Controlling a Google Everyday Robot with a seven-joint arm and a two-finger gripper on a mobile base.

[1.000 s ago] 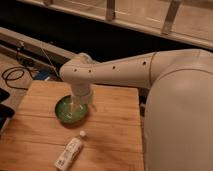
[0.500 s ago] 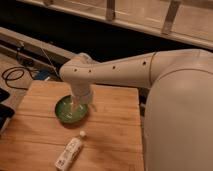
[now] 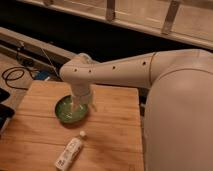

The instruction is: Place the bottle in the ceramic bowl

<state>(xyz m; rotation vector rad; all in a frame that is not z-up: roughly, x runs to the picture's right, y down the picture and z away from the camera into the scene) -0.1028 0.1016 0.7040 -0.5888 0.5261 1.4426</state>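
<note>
The small white bottle (image 3: 69, 151) lies on its side on the wooden table (image 3: 115, 130), near the front edge, its cap pointing up and to the right. The green ceramic bowl (image 3: 67, 112) sits on the table behind the bottle, partly covered by my arm. My gripper (image 3: 80, 104) hangs from the white arm directly over the right part of the bowl. The bottle lies apart from the gripper, below it in the view.
My large white arm (image 3: 150, 70) and body fill the right side. A black cable (image 3: 15, 77) lies on the floor at the left. A dark object (image 3: 4, 112) sits at the table's left edge. A railing runs along the back.
</note>
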